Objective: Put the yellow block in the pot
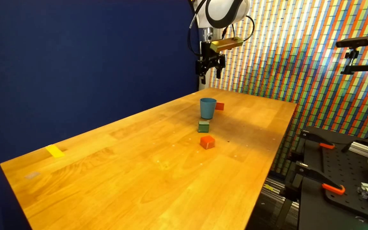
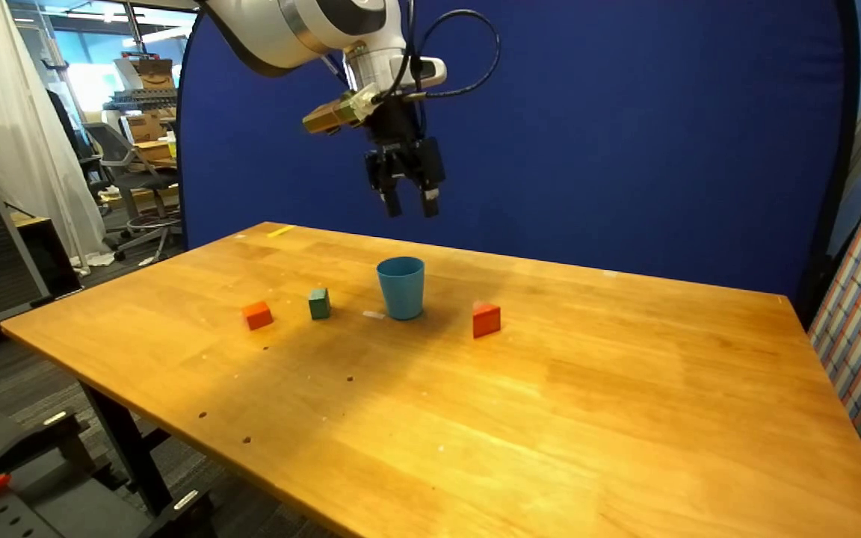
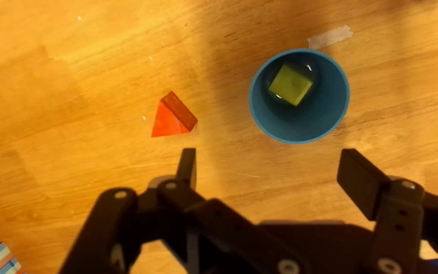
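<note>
Hanging in the air over the counter [image 2: 625, 418], the jaws point down, released, their two sides spread well apart. Just above them is the white arm [image 2: 307, 33], with a gold-coloured box [image 2: 329, 114] jutting from it. Below the jaws, well apart from them, the blue pot [image 2: 402, 295] stands upright, and the wrist view looks down into it: the yellow block [image 3: 290, 84] is inside, low down, a flat face turned up. A scrap of pale tape [image 2: 374, 314] lies by the pot's foot. To one side, near the pot, sits a red wedge [image 2: 486, 321]; to the other, a green block [image 2: 319, 304], then a red block [image 2: 257, 315], every piece apart from its neighbour. Farther off, a yellow strip [image 1: 55, 150] lies at the counter's edge, near a corner. A dark blue backdrop [image 2: 625, 149] stands along that same edge. Past the counter's end there's a striped wall [image 1: 318, 38] of many colours, and beside the counter a black bench [image 1: 315, 212] with orange-tipped clamps [image 1: 333, 189]. Beyond, near a white curtain [image 2: 34, 127], I make out an office chair [image 2: 131, 161].
</note>
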Available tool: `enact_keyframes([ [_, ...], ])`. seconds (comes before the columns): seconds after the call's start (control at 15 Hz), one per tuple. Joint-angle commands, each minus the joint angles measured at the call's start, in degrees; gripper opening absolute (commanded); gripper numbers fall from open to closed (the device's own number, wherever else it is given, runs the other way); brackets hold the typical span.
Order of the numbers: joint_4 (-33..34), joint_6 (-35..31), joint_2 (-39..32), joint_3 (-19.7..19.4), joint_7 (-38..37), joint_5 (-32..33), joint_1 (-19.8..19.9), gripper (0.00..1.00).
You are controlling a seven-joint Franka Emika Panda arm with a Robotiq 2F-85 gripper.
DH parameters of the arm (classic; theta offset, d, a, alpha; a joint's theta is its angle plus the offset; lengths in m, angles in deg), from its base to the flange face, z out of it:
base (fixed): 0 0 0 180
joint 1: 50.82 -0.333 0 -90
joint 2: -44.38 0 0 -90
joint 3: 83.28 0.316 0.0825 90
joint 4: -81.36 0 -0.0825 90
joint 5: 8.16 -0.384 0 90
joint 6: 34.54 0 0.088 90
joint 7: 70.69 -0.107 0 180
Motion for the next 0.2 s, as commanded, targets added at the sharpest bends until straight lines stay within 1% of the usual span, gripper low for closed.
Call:
enact_keyframes([
  [0.0, 0.1, 0.8, 0.1, 0.4, 0.1, -0.9, 0.7, 1.0],
  [0.13, 0.0, 1.7, 0.2, 0.4, 0.5, -1.8, 1.3, 1.0],
])
